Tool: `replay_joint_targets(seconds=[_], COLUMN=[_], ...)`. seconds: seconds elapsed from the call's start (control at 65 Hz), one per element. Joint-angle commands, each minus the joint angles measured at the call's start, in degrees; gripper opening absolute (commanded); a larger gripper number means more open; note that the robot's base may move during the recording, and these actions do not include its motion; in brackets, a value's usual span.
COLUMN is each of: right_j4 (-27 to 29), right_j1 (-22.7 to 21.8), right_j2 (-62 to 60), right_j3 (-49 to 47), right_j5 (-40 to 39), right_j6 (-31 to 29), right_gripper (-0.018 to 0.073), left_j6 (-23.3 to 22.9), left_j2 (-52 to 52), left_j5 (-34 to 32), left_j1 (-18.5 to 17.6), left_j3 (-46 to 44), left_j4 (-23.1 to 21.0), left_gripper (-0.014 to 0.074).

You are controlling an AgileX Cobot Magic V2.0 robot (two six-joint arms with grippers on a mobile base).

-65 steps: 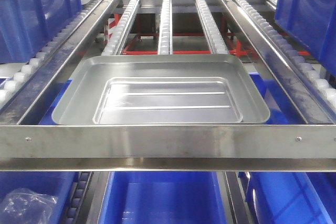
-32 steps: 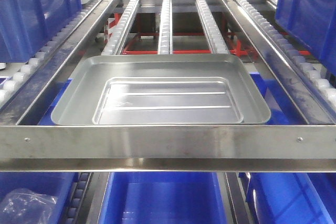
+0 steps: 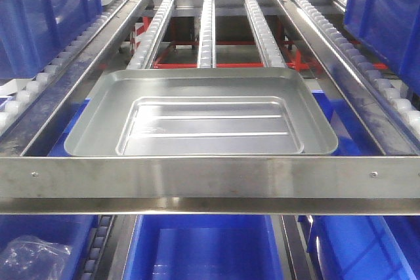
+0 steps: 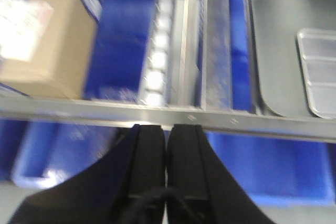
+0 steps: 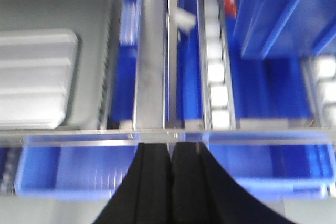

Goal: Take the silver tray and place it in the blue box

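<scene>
Black fingers of the left gripper [image 4: 167, 131] and right gripper [image 5: 169, 149] are pressed together on nothing, each just short of the steel crossbar [image 3: 210, 176], beyond which the silver tray [image 3: 203, 115] lies flat on roller rails [image 3: 207, 27], above the blue box [image 3: 149, 244].

Silver tray [image 3: 197, 96] is shiny, straight ridge lines in the middle; near blue box [image 3: 203, 254] plain blue; rollers [image 3: 207, 31] white.

A steel roller rack [image 3: 210, 176] stands over a red frame [image 3: 239, 65].
</scene>
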Motion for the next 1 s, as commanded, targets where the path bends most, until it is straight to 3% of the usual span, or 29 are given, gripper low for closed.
replay_joint_targets(seconds=[0.0,0.108,0.338,0.4,0.554,0.631,0.8,0.985], right_j4=[0.2,0.2,0.2,0.2,-0.2,-2.4,-11.3,-9.0], right_j1=[-0.1,-0.1,-0.1,-0.1,2.2,4.9,12.5,16.8], right_j2=[5.6,11.6,19.4,20.9,23.7,25.5,32.0,42.2], right_j3=[-3.0,-3.0,-3.0,-3.0,-5.7,-8.5,-16.4,-29.5], right_j5=[-2.8,-2.4,-3.2,-3.1,1.5,1.7,2.0,8.0], right_j6=[0.0,0.0,0.0,0.0,3.2,6.8,18.9,20.1], right_gripper=[0.0049,0.0049,0.0049,0.0049,0.0058,0.0058,0.0059,0.0058], left_j6=[0.0,0.0,0.0,0.0,0.0,-2.7,-24.3,-25.5], left_j2=[6.1,13.4,27.2,30.7,35.6,37.2,44.7,52.8], left_j5=[-3.3,-6.3,-10.6,-9.4,-5.7,-5.7,-2.9,0.7], left_j1=[-0.3,-0.3,-0.3,-0.4,-5.6,-10.1,-19.3,-24.0], left_j3=[-3.6,-3.7,-3.9,-5.3,-10.6,-13.8,-22.3,-32.8], left_j4=[-3.2,-4.5,-12.1,-12.9,-12.8,-10.6,7.2,6.4], left_gripper=[-0.0006,-0.0006,-0.0006,-0.0006,-0.0006,-0.0006,-0.0006,-0.0006])
